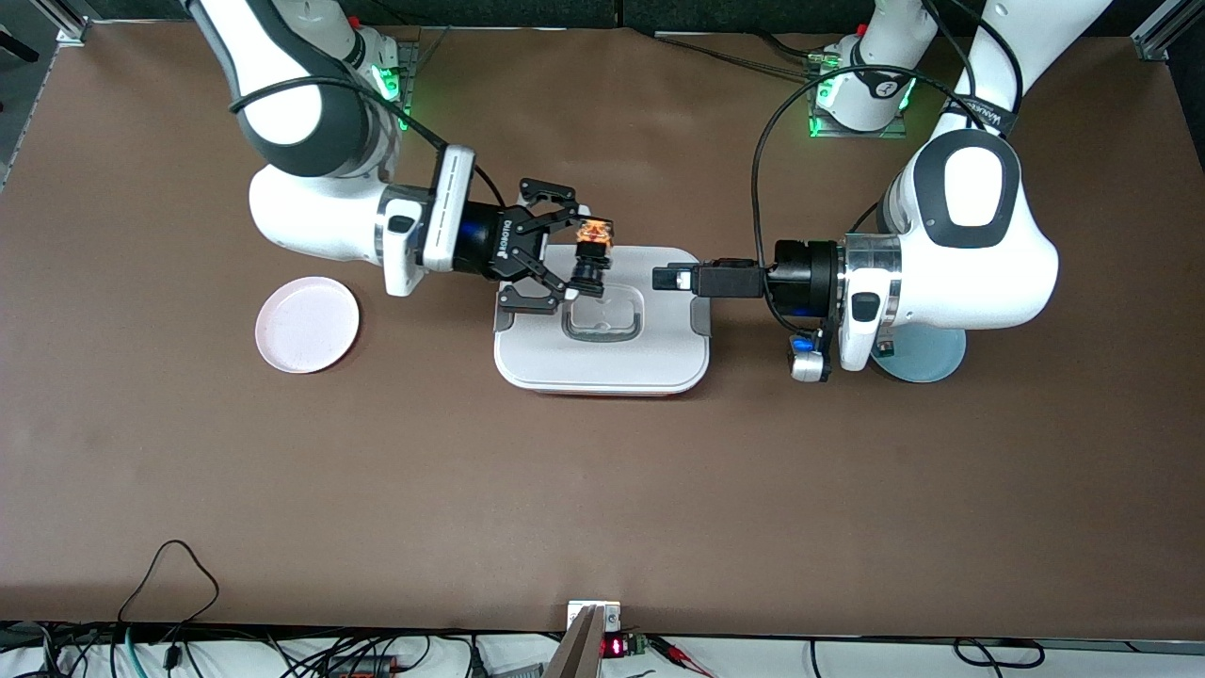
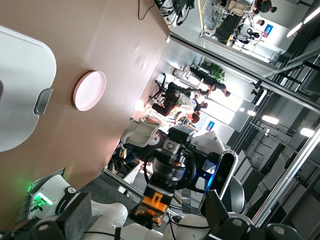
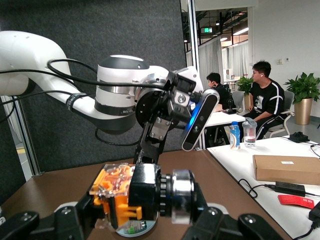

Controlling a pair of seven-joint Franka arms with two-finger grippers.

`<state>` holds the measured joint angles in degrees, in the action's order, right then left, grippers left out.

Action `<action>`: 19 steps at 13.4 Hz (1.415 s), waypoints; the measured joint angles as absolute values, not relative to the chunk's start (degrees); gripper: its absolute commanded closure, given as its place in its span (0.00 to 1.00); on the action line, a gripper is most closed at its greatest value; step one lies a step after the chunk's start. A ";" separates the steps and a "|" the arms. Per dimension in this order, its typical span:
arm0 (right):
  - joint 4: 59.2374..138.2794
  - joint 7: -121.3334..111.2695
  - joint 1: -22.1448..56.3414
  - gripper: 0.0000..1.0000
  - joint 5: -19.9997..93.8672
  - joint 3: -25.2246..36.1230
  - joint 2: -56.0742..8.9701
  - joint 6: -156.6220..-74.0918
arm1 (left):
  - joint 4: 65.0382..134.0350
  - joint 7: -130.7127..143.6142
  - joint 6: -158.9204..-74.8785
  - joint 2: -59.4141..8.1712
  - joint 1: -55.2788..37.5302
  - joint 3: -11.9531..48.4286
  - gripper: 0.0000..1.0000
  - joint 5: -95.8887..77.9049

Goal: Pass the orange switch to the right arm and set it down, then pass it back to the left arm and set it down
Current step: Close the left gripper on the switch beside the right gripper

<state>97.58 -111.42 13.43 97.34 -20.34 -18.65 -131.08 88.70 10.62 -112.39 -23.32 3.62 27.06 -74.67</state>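
The orange switch (image 1: 591, 250), a small black cylinder with an orange end, hangs in the air over the edge of the white box (image 1: 602, 363) nearest the robot bases. My right gripper (image 1: 576, 252) is shut on it, gripping its two ends; the right wrist view shows it between the fingers (image 3: 135, 192). My left gripper (image 1: 665, 279) is level with the switch and points at it from the left arm's end, a short gap away, with its fingers wide open and empty. In the left wrist view the switch (image 2: 159, 192) shows straight ahead between the open fingers (image 2: 75, 216).
A pink plate (image 1: 307, 324) lies toward the right arm's end of the table and also shows in the left wrist view (image 2: 90, 90). A pale blue plate (image 1: 932, 356) lies under the left arm's wrist. Cables run along the table edge nearest the camera.
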 measured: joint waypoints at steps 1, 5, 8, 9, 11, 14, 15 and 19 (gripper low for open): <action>97.09 -111.42 13.95 0.73 97.35 -20.34 -19.19 -131.88 | 88.64 8.64 -112.99 -23.14 3.51 27.17 0.01 -74.67; 96.13 -111.41 16.06 0.73 97.95 -20.34 -20.41 -134.89 | 90.65 -0.77 -117.55 -21.36 2.70 29.22 0.02 -74.67; 95.06 -111.38 17.95 0.73 99.06 -20.35 -21.02 -137.37 | 92.33 -2.88 -119.94 -19.92 2.40 30.41 0.03 -74.67; 94.77 -111.35 18.12 0.73 99.12 -20.35 -21.15 -137.66 | 92.77 -3.99 -120.08 -19.70 2.44 30.43 0.03 -74.67; 94.42 -111.31 18.14 0.73 99.13 -20.31 -21.35 -137.84 | 94.00 -5.88 -120.04 -19.65 2.94 30.41 0.06 -74.67; 94.38 -111.30 18.13 0.73 99.15 -20.25 -21.38 -137.92 | 95.46 -8.10 -116.99 -19.66 5.07 30.36 0.15 -74.67; 94.38 -111.29 18.13 0.73 99.15 -20.25 -21.38 -137.94 | 95.52 -8.28 -116.08 -19.64 5.67 30.36 0.17 -74.67; 94.37 -111.29 18.14 0.73 99.15 -20.25 -21.38 -137.94 | 95.53 -8.29 -115.53 -18.77 5.84 30.65 0.22 -76.64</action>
